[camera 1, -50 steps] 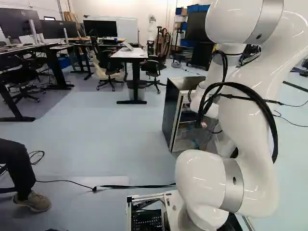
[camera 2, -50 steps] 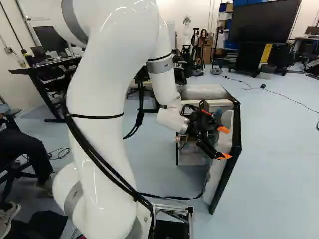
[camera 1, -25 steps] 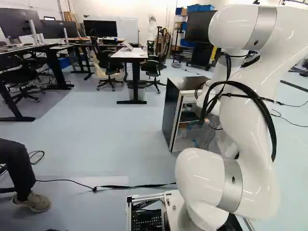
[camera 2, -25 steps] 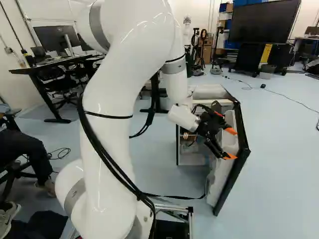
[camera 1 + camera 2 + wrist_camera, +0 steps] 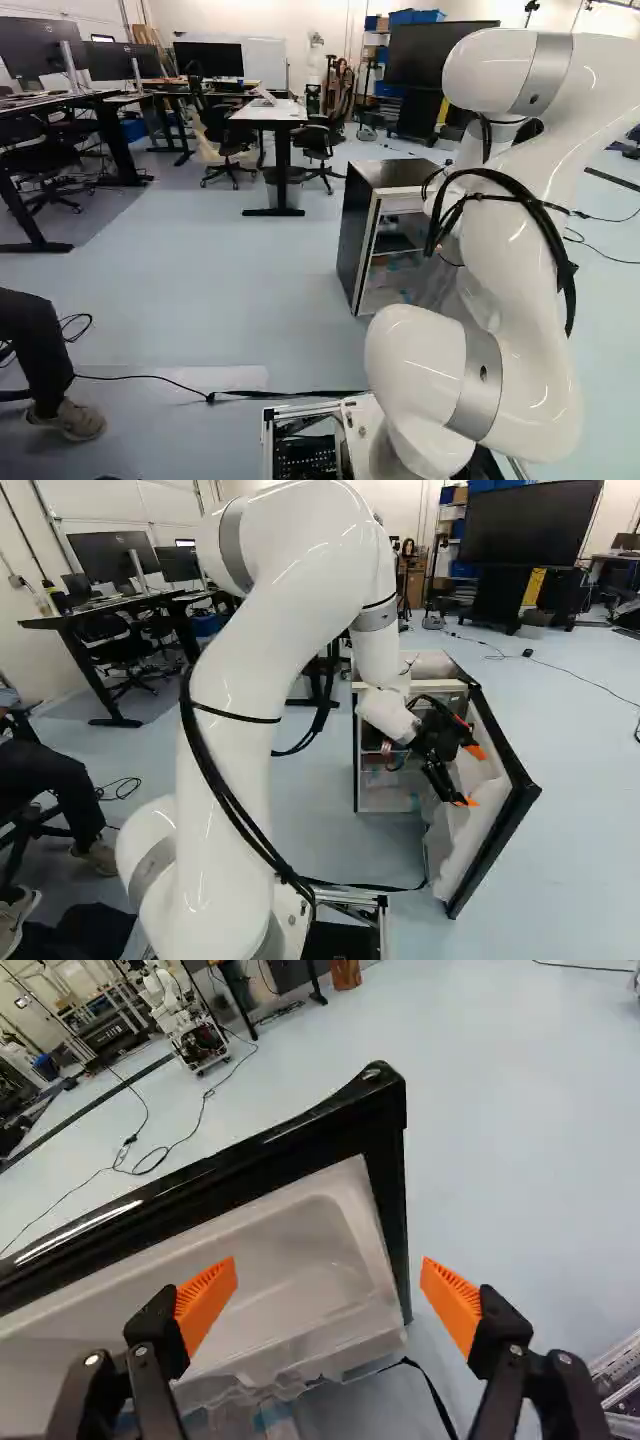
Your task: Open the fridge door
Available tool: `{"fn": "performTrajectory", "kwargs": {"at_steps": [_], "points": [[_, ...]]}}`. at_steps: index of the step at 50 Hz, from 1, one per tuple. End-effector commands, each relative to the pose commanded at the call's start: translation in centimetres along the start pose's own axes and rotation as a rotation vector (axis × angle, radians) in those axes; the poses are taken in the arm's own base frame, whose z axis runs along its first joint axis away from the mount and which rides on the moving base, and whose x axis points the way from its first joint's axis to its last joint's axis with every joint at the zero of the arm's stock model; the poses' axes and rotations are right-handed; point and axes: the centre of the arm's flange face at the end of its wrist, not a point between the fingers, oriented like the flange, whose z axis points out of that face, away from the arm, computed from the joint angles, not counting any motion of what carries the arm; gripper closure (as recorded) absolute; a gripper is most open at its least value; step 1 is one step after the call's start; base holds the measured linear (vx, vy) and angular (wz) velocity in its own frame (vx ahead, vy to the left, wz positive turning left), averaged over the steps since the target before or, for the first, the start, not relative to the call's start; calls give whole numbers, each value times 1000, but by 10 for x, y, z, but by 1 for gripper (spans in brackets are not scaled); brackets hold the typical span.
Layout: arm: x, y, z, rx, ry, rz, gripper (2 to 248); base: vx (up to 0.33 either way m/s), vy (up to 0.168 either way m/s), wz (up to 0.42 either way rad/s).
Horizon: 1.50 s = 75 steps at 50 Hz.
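Ahead of the base, the small fridge (image 5: 365, 235) stands on the floor with its door (image 5: 510, 810) swung well out from the cabinet, toward the right of the right base view. The black gripper (image 5: 471, 777) is open, its two fingers set wide apart with nothing held between them. It is positioned on the door's inner side, by the white liner (image 5: 290, 1245), between cabinet and door; that placing suits pushing the door outward from within, for which no grip on a handle is needed. Contact between the orange pads (image 5: 205, 1305) and the liner could not be confirmed. The arm (image 5: 235, 700) reaches forward and bends down at the wrist, presumably to bring the fingers level with the door's upper part, near its free edge, where a push turns it most easily. The opening is judged nearly or fully complete; at most a little more outward sweep is called for, then a clear withdrawal. A black cable (image 5: 365, 886) lies near the door's foot and might catch.
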Motion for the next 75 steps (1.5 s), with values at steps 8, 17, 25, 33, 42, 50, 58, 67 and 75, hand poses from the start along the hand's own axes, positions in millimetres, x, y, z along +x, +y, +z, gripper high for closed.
{"fn": "performTrajectory", "kwargs": {"at_steps": [8,17,25,33,42,50,58,67,75], "points": [[0,-1,1,-2,-2,3,3,0,0,0],[0,8,-5,-2,-6,-11,3,0,0,0],[-1,21,-15,14,-13,-44,3,0,0,0],[-2,34,-27,38,-21,-86,3,0,0,0],[-3,49,-39,69,-30,-133,3,0,0,0],[-4,62,-51,102,-38,-178,3,0,0,0],[-5,75,-62,139,-41,-224,3,0,0,0],[-5,90,-76,185,-43,-276,3,0,0,0],[-6,103,-88,229,-42,-322,3,0,0,0]]}}
